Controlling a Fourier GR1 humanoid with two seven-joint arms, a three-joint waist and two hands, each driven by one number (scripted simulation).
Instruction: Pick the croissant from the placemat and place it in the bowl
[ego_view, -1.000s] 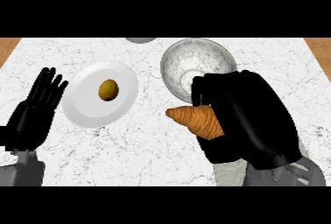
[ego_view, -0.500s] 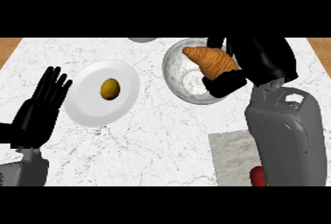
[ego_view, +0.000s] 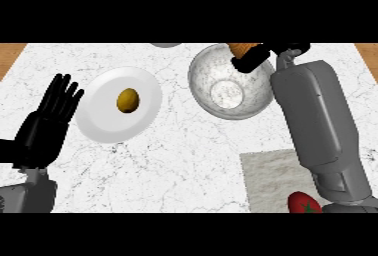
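Golden-brown, and judged light, soft and flaky, easily crushed: best taken across the thick middle, never by the brittle tips. Saw the croissant held in the curled right hand over the far rim of the bowl, partly cut off at the view's top. Found the left hand open, fingers up, resting at the left of the table. Noted the placemat well apart.

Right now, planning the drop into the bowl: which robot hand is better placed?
Right. The right robot hand holds the croissant over the far rim of the bowl; the left robot hand rests open beside the plate, away from the bowl.
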